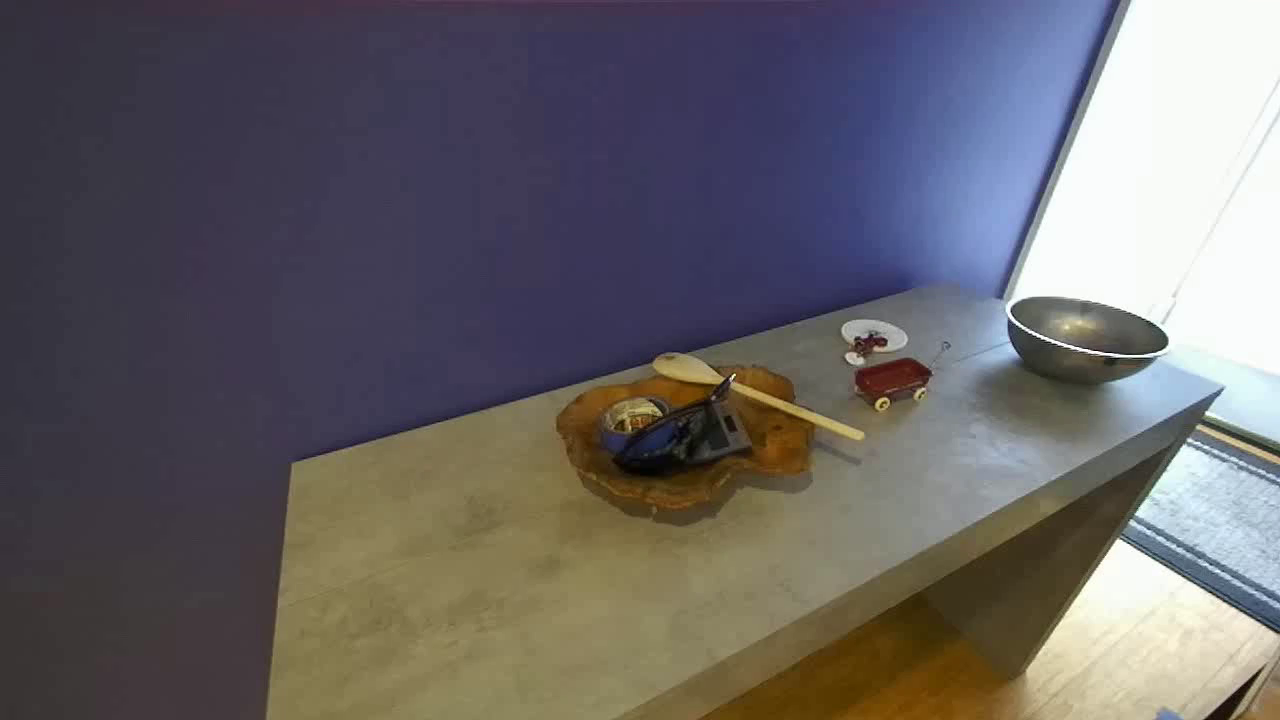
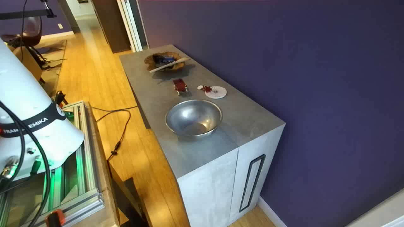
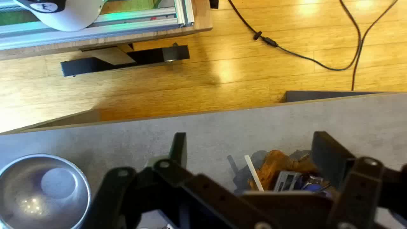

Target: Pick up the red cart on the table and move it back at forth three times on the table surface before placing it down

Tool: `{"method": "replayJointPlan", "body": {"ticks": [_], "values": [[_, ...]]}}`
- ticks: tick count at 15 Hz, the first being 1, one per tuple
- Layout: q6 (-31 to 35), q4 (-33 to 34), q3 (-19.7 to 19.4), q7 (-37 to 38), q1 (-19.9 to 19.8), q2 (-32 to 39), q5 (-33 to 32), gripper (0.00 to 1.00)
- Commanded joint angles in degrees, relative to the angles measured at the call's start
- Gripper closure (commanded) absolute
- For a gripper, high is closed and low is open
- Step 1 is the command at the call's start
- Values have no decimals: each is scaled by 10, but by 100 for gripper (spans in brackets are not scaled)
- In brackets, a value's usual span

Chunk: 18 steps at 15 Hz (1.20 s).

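The red toy wagon is parked on the table, ungrasped, between the wooden spoon and the steel mixing bowl. And the fingers? Spread wide, with nothing seen held. In the wrist view the wagon cannot be made out; perhaps it is hidden behind the fingers, so the approach could be misjudged. On those pale wheels it could be sent rolling by one lopsided touch, and the raised wire handle could be bent if met first. Then the strokes: if made too long, the spoon's jutting end could be clipped or the bowl struck.
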Motion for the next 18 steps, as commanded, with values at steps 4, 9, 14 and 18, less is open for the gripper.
{"method": "replayJointPlan", "body": {"ticks": [4, 9, 14, 18], "values": [[-4, 2, 8, -5, -12, -1, 4, 0], [1, 26, -26, -109, -7, 92, 7, 0], [12, 74, -14, -199, -1, 260, -35, 0], [72, 137, 2, -267, 19, 398, -109, 0]]}}
